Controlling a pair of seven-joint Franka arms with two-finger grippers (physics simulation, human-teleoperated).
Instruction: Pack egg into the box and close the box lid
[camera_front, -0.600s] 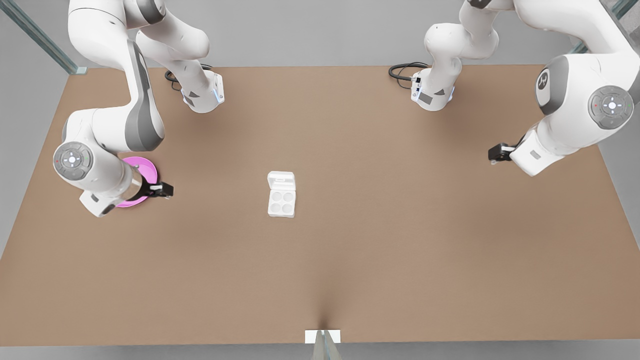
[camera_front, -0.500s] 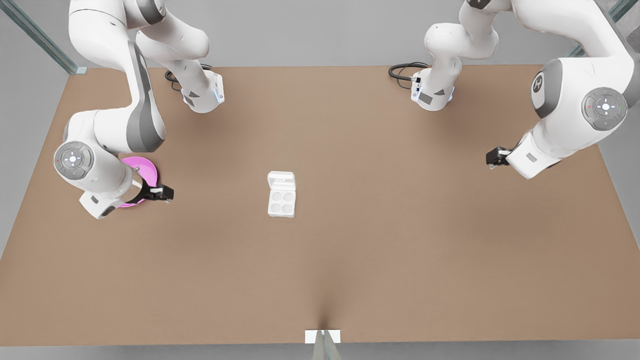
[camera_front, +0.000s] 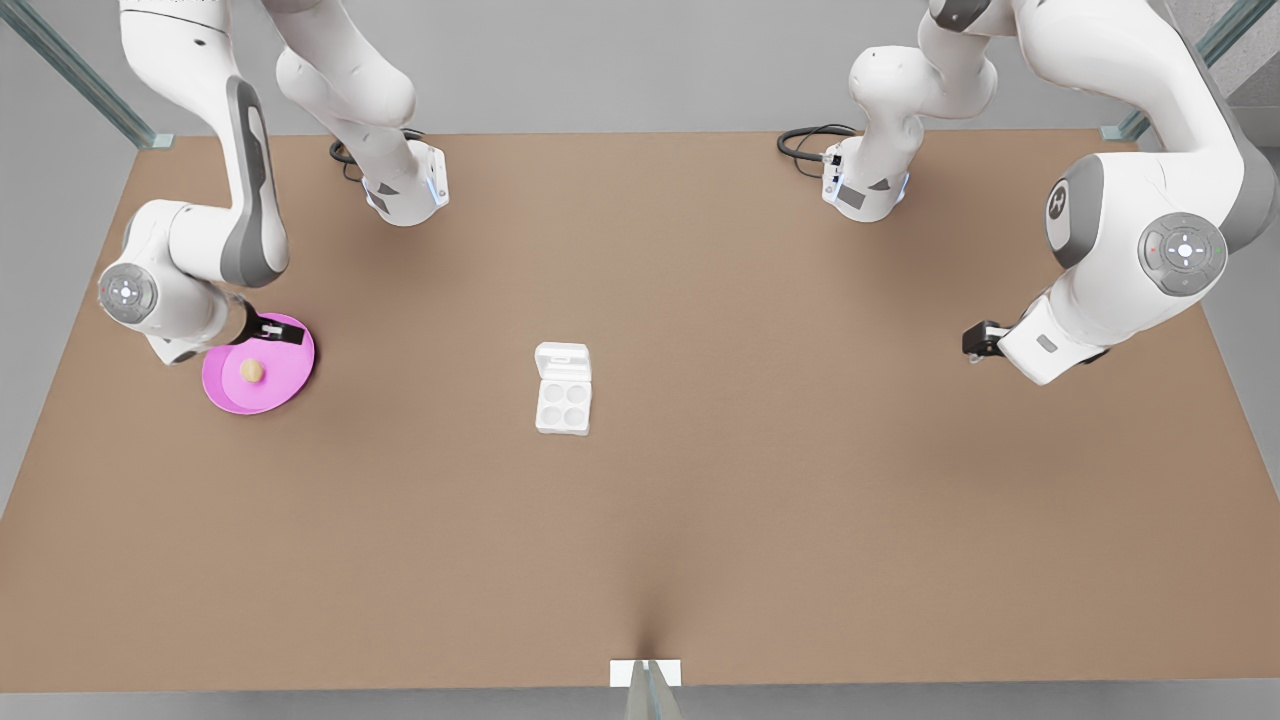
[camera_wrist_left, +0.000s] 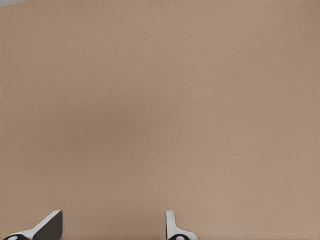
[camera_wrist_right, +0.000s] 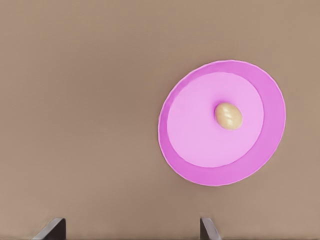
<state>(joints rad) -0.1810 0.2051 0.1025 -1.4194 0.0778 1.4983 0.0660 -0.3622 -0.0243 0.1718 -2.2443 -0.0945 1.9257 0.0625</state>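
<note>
Resting on the glossy round pink dish (camera_wrist_right: 220, 165), smooth tan egg (camera_wrist_right: 228, 115); both pincers agape, empty.

Egg (camera_front: 252, 371) on pink dish (camera_front: 285, 389), right tool (camera_front: 283, 331) above its rim; box (camera_front: 562, 403) mid-table (camera_front: 700, 520) (lid (camera_front: 562, 358) open); left tool (camera_front: 978, 340) far off.

A broad, flat, matte tan-brown bench (camera_front: 700, 520) spreads under soft, even light, with plain grey floor (camera_front: 620, 70) beyond its 12 o'clock edge. Slanted teal-grey metal struts (camera_front: 85, 85) stand at 10 and 2 o'clock. A small white bracket (camera_front: 645, 673) sits at 6 o'clock.
</note>
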